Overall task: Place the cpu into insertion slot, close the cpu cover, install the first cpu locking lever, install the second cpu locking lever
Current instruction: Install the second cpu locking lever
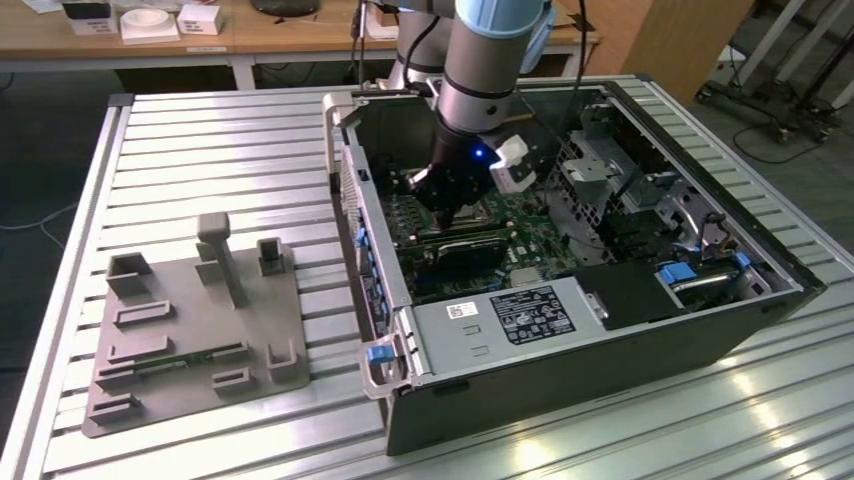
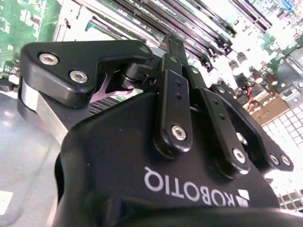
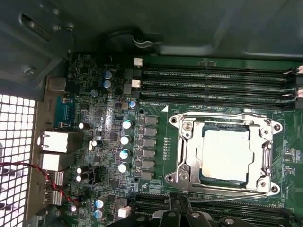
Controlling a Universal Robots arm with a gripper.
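Already the cpu sits under the cpu cover.

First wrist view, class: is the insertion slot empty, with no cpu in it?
No. The cpu, silver-grey, lies inside the insertion slot, framed by the cpu cover.

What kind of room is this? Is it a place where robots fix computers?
Probably a robotics lab or workshop. A robot arm reaches into an open computer case standing on a slatted metal table, a grey parts fixture sits beside it, and a wooden workbench stands behind.
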